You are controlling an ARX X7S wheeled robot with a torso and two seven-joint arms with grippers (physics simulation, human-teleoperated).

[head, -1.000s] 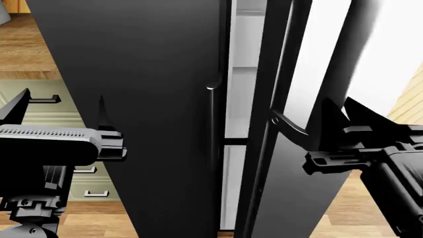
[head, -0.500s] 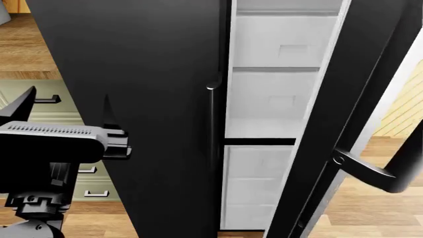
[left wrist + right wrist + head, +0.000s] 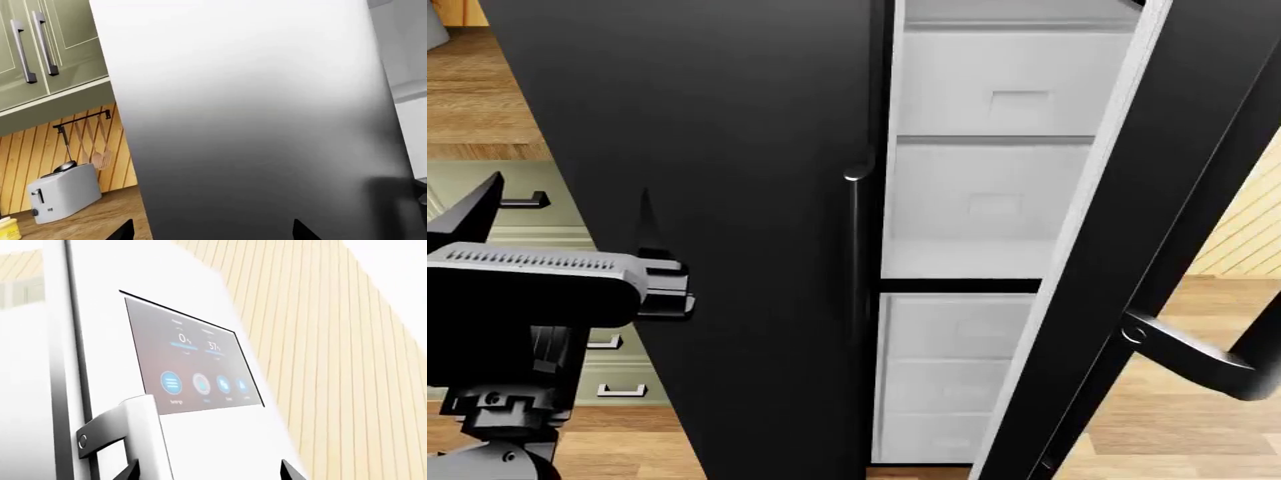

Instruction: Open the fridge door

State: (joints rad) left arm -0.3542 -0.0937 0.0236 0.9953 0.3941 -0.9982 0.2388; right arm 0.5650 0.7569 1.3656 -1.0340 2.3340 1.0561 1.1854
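Black fridge door (image 3: 1174, 200) hangs ajar, well right of left pincer (image 3: 561, 215).

— What do you see changing at the fridge door (image 3: 1148, 200)?

— Your door swings further out. A second ago it stood barely ajar, showing only a thin strip of the white interior (image 3: 988, 200); now the gap is wide and you see the shelves and the lower drawers (image 3: 941, 380) in full.

— And the handle?

— The bar handle's bracket (image 3: 1188, 350) slides from mid-frame toward the lower right edge of your head view as the leaf turns.

— Where is your right gripper?

— A second ago it sat at the handle on the right of the head view. It has since left that view. Your right wrist camera now faces the door's touch panel (image 3: 190, 355), with only the fingertips (image 3: 288, 471) showing.
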